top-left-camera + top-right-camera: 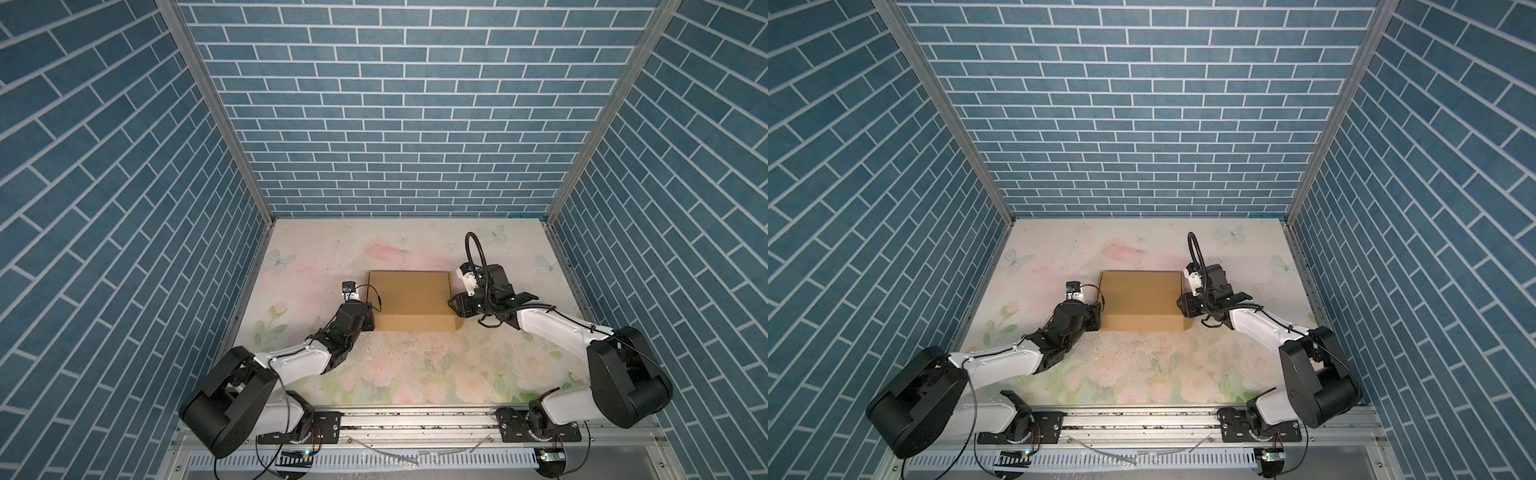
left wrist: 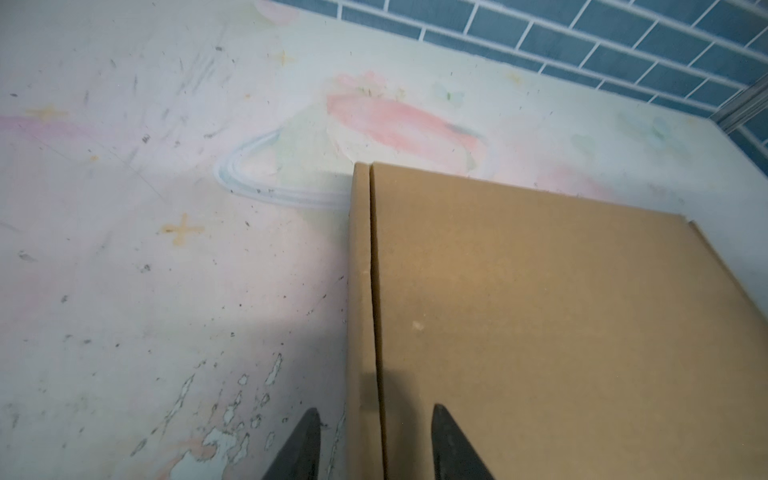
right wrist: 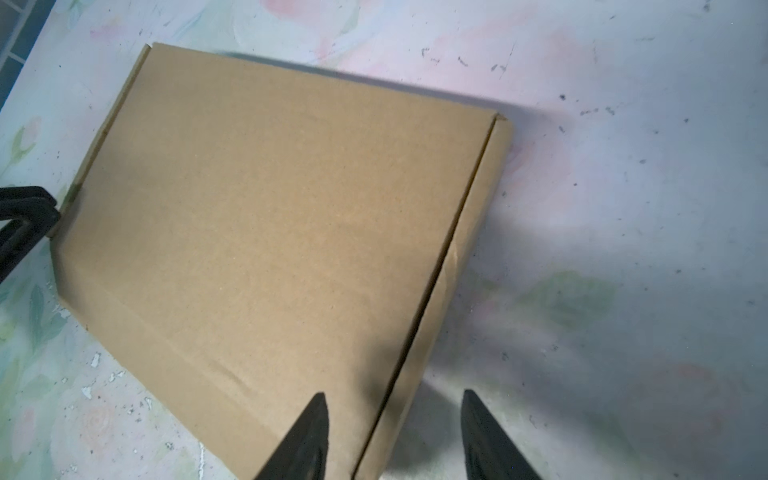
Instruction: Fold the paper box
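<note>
Brown paper box [image 1: 409, 299] is lying partly folded; left tool [image 2: 375, 409] and right tool [image 3: 394, 394], both open, are straddling its side walls, where a squeeze risks buckling them.

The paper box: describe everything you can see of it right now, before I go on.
The plain brown corrugated cardboard paper box looks only partly folded: a shallow, unprinted rectangular mailer with its lid down, its front flap still untucked, and a seam along each side wall. It lies flat on the floral-printed tabletop, between the arms. The left gripper and right gripper, both open, each straddle one side seam near the corners nearest the arm bases; contact with the cardboard cannot be told.
</note>
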Robot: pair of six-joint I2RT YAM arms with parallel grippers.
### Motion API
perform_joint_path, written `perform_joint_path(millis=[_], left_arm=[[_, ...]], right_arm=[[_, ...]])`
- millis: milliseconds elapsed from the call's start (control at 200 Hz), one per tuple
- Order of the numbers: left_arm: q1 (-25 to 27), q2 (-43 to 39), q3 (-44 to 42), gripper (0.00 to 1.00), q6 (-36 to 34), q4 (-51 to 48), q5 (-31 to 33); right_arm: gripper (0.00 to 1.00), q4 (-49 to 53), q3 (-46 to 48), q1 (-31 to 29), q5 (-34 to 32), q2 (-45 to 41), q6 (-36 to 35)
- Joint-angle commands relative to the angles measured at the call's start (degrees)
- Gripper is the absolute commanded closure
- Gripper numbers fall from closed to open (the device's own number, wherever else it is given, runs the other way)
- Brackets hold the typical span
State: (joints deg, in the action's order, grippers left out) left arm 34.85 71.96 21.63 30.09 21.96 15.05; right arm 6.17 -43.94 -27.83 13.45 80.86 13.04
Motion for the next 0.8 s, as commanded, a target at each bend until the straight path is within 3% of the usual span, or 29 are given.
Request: perform_joint_path(millis=[0,175,390,680,795], left_arm=[[-1.94,-4.2,1.6,0.52,-1.13,-7.27,-1.27],[-8.61,-6.85,4.95,0.52,-2.27,-13.97,-10.46],[-12.98,-3.78,13.46,0.64,-4.75,-23.87,-20.67],[-17.62,7.3,21.73,0.66,-5.69,-24.95,-32.88],[-19.87,10.03,21.96,0.61,-4.86,-21.83,-36.65]], right_arm=[[0.46,2.89,-3.28,0.36,-2.97,-2.37,1.88],[0.46,4.31,-4.9,1.11,-2.79,-2.9,2.42],[0.46,5.68,-5.8,2.17,-2.81,-2.9,2.69],[0.47,6.17,-6.24,4.24,-1.44,-3.25,3.89],[0.48,6.22,-6.16,5.91,-0.37,-3.69,5.14]])
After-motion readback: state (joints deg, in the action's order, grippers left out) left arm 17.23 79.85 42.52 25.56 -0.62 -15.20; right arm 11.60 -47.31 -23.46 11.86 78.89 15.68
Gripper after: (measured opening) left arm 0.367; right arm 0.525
